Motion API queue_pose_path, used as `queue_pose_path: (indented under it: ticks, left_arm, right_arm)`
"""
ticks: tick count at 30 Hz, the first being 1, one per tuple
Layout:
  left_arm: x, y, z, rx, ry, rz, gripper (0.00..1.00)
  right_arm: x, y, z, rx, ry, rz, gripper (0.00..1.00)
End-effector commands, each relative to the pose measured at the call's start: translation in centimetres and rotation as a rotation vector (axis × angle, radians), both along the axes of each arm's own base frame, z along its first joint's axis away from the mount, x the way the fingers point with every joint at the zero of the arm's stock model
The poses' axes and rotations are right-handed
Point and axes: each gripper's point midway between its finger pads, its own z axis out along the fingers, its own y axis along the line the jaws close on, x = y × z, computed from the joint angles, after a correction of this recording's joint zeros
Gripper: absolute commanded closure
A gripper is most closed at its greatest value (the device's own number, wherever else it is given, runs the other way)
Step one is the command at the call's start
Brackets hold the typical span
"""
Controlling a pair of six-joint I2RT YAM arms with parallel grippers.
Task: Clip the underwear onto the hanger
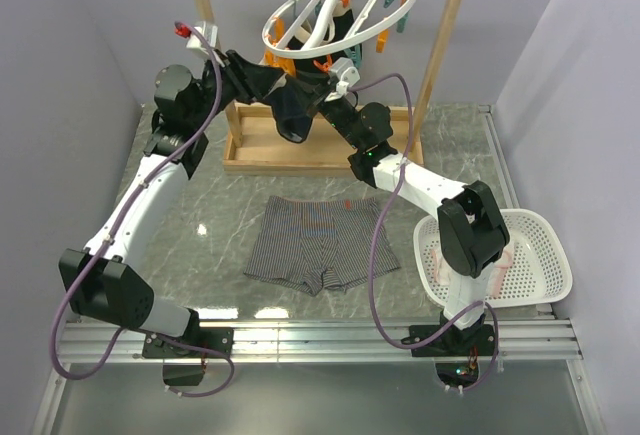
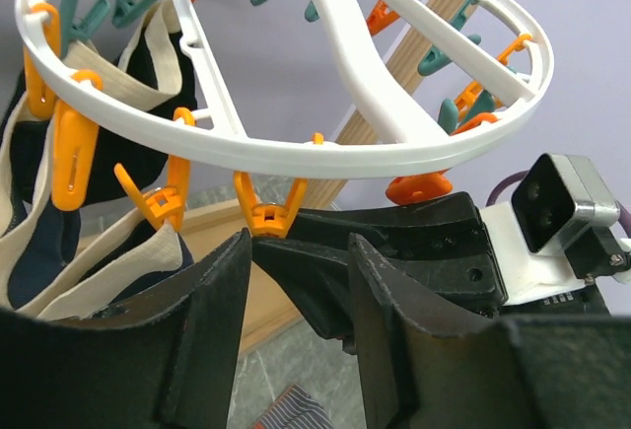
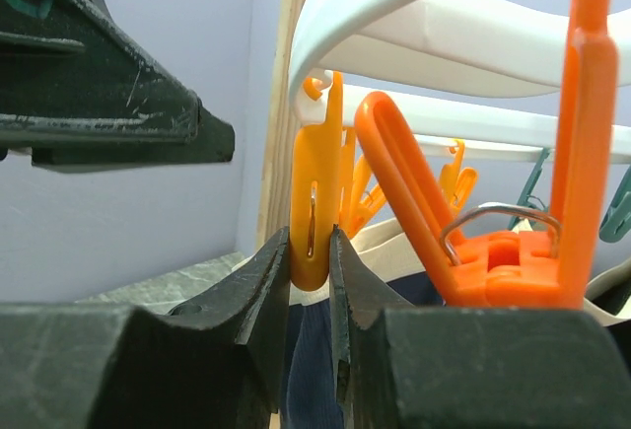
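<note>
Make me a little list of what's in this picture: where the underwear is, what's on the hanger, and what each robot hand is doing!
underwear: flat on the table, not clipped
hanger: hangs from the wooden frame
dark garment: clipped to the hanger
left gripper: open, just under the ring, holds nothing
right gripper: pinching an orange clip
basket: on the table's right side
</note>
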Motion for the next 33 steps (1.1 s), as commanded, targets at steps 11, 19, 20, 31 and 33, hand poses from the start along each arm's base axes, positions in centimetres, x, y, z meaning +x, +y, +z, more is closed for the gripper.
queue_pose_path:
  ticks: [11,19,20,31,33]
  left_arm:
    - [1.0,-1.4,1.2,-0.060,-0.013,-0.072,0.48]
    - [0.7,-1.8,2.0,-0.096,-0.030,-0.105,0.50]
    - [0.7,-1.8,2.1,-0.098,-0.032,-0.104,0.49]
    - [1.8,-2.3,2.8,-0.078,-0.066,-0.059,0.51]
    - [2.0,-2.3,2.8,-0.075,-0.072,-0.052,0.54]
  right_arm:
    - [-2.3,1.1,2.3,0.009,-0.061,0.070,1.00]
    - [-2.4,1.3,2.2,0.008,-0.058,0.077,1.00]
    - [-2.4,1.2,2.2,0.009,-0.059,0.074,1.00]
    - [-2.6,1.4,1.9,0.003,-0.061,0.078,1.00]
    - [-2.7,1.3,1.9,0.004,-0.063,0.078,1.00]
